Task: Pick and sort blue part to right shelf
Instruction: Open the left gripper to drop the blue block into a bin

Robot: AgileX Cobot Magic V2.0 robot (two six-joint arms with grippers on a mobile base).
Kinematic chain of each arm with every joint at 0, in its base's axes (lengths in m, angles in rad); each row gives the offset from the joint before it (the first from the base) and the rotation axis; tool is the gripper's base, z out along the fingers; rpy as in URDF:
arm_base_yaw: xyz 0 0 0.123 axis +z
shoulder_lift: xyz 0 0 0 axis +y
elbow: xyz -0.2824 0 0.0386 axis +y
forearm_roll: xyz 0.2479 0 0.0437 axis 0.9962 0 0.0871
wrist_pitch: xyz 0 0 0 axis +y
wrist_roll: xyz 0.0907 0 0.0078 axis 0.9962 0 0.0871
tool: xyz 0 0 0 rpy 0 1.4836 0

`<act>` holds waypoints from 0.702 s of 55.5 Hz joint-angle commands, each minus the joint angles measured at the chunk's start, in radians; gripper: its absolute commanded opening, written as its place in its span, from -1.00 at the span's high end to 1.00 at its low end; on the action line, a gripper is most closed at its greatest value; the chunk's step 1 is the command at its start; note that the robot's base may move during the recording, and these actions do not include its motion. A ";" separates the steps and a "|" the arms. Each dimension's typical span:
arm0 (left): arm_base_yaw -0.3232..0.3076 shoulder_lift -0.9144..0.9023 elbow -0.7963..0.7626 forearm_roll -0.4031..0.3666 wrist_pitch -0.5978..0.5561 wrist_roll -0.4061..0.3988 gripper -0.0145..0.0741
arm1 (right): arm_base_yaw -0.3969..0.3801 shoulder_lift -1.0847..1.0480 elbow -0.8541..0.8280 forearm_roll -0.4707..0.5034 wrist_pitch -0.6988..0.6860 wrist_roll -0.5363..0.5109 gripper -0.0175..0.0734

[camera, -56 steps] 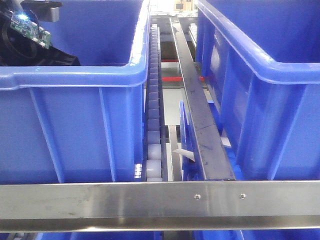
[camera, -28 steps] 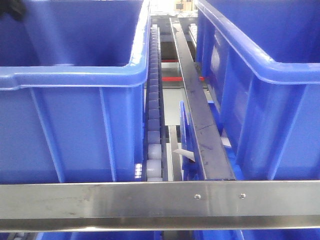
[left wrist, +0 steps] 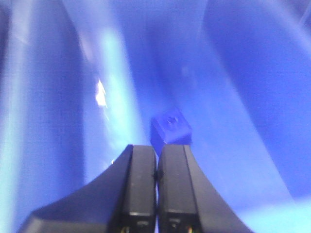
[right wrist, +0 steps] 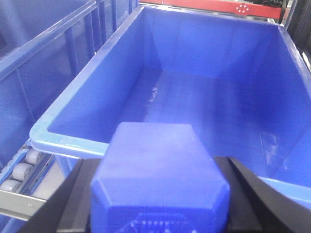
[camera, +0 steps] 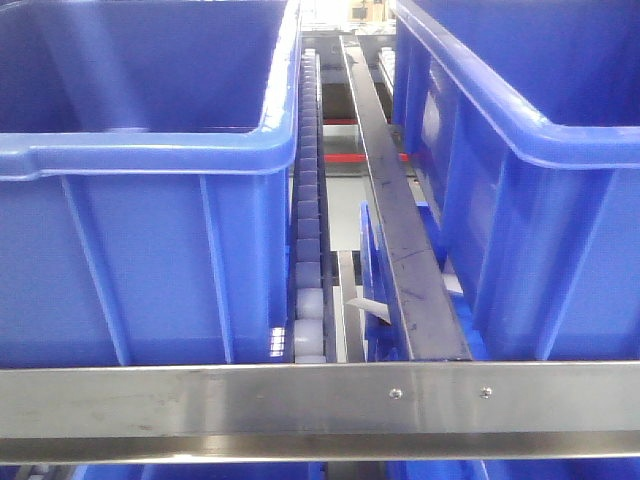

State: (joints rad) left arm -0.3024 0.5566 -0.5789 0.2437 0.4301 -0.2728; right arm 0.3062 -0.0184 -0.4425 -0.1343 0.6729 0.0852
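Note:
In the right wrist view my right gripper (right wrist: 158, 164) is shut on a big blue part (right wrist: 158, 187), held over the near rim of an open blue bin (right wrist: 68, 138) whose inside shows nothing. In the left wrist view my left gripper (left wrist: 157, 148) is shut with nothing between its jaws, low inside a blue bin (left wrist: 243, 73). A small blue block (left wrist: 170, 127) lies on that bin's floor just past the fingertips. The right shelf shows in the front view with its steel front rail (camera: 300, 395) and roller track (camera: 307, 200). Neither gripper shows there.
Two large blue bins stand on the shelf, one left (camera: 150, 150) and one right (camera: 520, 130), with a steel divider bar (camera: 390, 200) between them. White rollers (right wrist: 22, 170) and another blue bin (right wrist: 39, 63) lie left of the right gripper's bin.
In the front view the left arm with its green circuit board, seen in the left bin's top-left corner a second ago, has moved out of the frame. The shelf and bins have not moved.

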 commanded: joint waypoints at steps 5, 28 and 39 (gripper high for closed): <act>0.047 -0.239 0.102 0.018 -0.104 -0.011 0.39 | -0.005 0.010 -0.034 -0.013 -0.063 0.041 0.12; 0.097 -0.519 0.225 0.022 -0.092 -0.011 0.39 | -0.005 0.436 -0.276 -0.014 -0.036 0.138 0.12; 0.097 -0.519 0.225 0.022 -0.092 -0.011 0.39 | -0.009 0.752 -0.522 -0.029 0.090 0.144 0.12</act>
State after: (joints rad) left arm -0.2068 0.0278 -0.3288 0.2579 0.4189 -0.2728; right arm 0.3062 0.6299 -0.8631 -0.1363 0.7862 0.2256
